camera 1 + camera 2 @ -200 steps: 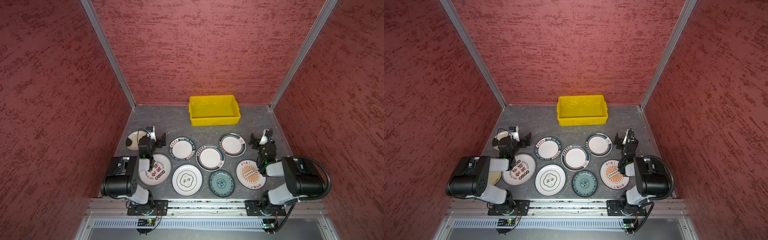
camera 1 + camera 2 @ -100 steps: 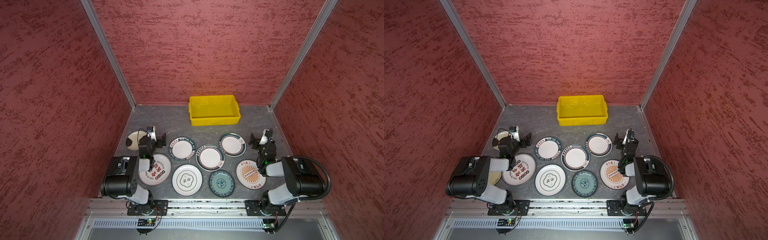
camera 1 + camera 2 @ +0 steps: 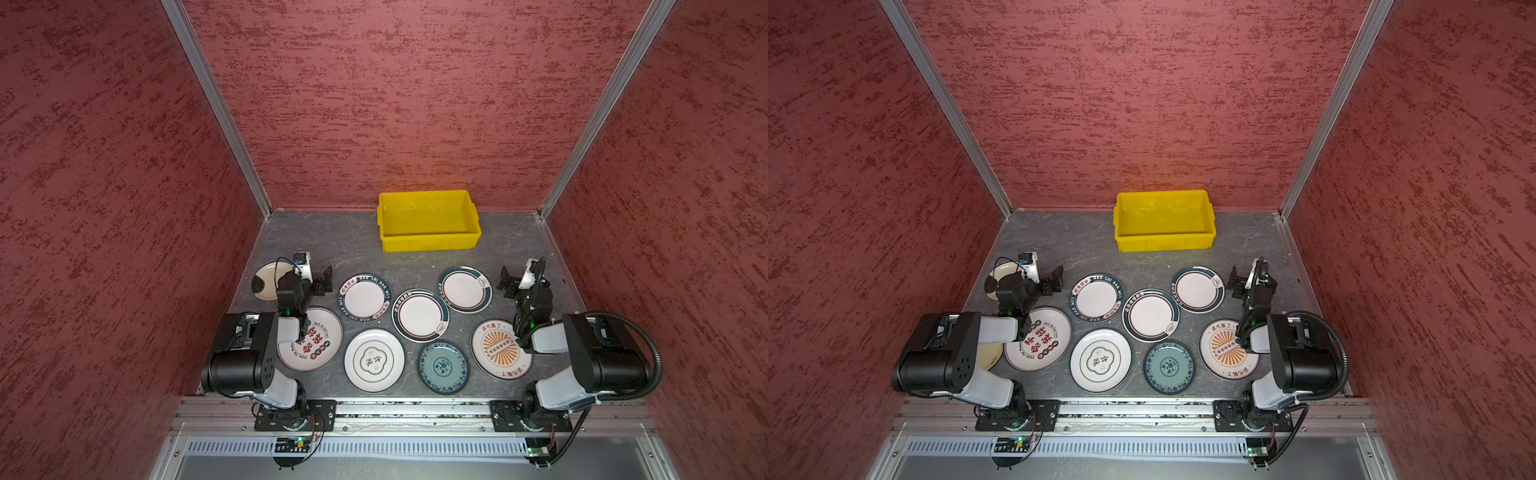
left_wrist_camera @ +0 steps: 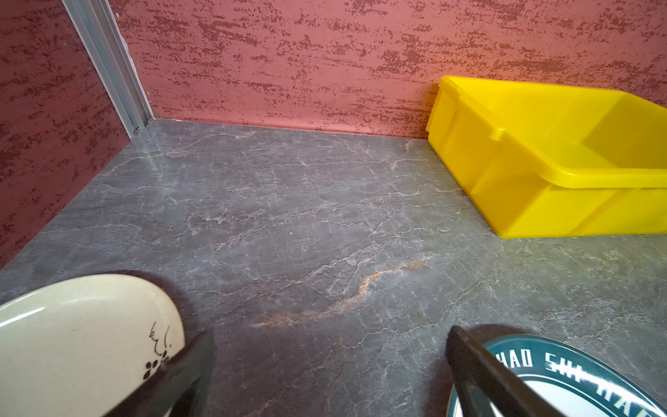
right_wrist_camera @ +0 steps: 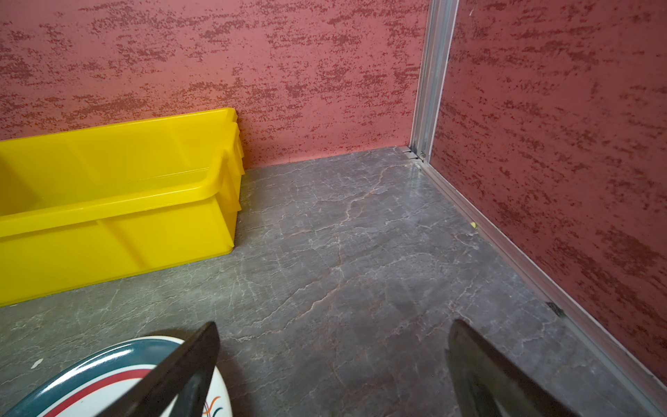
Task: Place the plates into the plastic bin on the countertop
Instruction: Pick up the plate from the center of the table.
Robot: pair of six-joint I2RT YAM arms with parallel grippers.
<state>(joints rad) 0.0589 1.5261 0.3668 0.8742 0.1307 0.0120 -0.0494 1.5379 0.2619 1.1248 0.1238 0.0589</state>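
In both top views I found no change across that second. The left gripper, lower left of centre, and the right gripper, lower right, showed no shift, and none of the plates had moved.

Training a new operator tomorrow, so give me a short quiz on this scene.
1. True or false: a plate lies in the bin.
2. Nearest the bin is: A the teal plate, B the orange-print plate, C a dark-rimmed white plate.
3. Fill in: the left hand and right hand are both ____.
Key: 1 false; 2 C; 3 open.
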